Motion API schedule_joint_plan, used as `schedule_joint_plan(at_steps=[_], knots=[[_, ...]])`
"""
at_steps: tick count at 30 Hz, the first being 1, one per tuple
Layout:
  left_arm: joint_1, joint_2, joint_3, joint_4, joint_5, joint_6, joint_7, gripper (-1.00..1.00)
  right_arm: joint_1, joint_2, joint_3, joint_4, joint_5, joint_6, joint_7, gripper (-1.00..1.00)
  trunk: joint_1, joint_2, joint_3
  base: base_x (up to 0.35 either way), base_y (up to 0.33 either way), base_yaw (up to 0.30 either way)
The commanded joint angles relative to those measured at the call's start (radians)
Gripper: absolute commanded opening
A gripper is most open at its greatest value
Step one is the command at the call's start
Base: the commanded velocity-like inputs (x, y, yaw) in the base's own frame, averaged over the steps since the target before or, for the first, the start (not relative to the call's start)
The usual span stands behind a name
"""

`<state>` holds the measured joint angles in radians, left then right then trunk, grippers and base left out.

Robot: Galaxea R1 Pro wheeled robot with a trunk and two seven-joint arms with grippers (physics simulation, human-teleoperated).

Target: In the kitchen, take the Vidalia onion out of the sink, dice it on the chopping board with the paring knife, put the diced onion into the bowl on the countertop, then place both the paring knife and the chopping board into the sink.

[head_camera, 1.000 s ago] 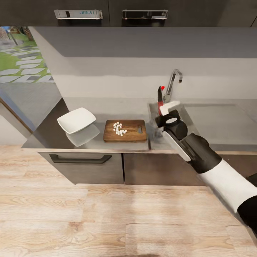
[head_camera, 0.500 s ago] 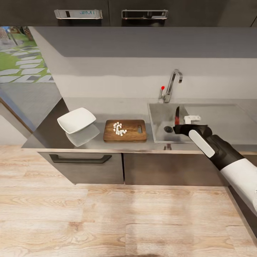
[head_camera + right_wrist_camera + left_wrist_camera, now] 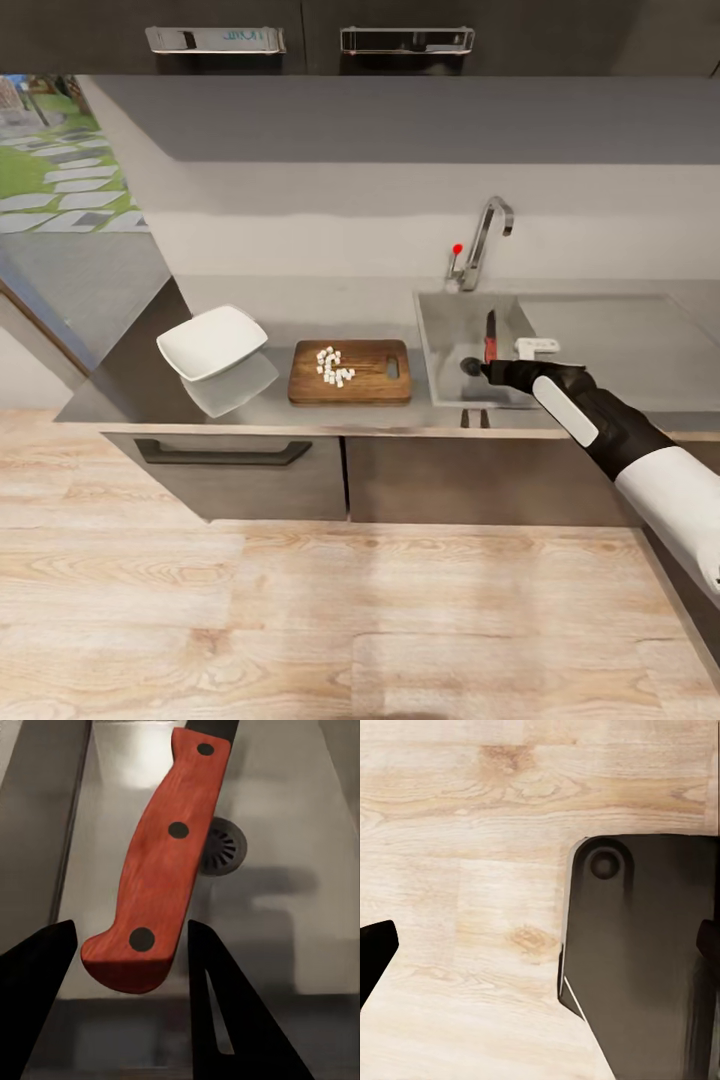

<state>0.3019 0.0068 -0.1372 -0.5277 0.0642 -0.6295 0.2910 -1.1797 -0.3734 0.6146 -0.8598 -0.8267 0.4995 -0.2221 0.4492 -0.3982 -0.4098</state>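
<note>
slim paring knife with reddish-brown riveted handle inside the stainless-steel sink basin, blade pointing toward the back wall; right gripper jaws parted, flanking the handle butt without visible contact.

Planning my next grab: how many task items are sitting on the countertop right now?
2: the bowl at the left end and the board with onion dice beside it. The knife is over the sink.
</note>
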Motion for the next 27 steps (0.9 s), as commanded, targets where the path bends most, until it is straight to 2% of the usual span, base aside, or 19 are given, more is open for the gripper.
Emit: schedule_joint_plan(at_steps=[1,12,23,27], knots=[[0.000,0.001,-0.007,-0.002,0.004,-0.002,0.005,1.00,-0.001,0.000,0.006,-0.001,-0.011,0.001,-0.008,-1.00,0.001,-0.002,-0.002,0.080,0.000,0.000],[0.000,0.001,-0.007,-0.002,-0.001,-0.003,0.005,1.00,-0.001,0.004,0.007,0.035,-0.013,0.004,-0.009,-1.00,0.001,-0.002,-0.002,0.021,0.003,0.000],[0.000,0.001,-0.007,0.000,-0.001,-0.003,0.005,1.00,-0.001,0.004,0.007,0.038,-0.015,0.008,-0.012,-1.00,0.001,-0.002,-0.007,0.270,0.079,0.000],[0.000,0.001,-0.007,0.001,-0.001,-0.003,0.005,1.00,-0.001,0.008,0.007,0.071,-0.015,0.008,-0.011,-1.00,0.001,-0.002,-0.012,0.064,0.016,0.000]])
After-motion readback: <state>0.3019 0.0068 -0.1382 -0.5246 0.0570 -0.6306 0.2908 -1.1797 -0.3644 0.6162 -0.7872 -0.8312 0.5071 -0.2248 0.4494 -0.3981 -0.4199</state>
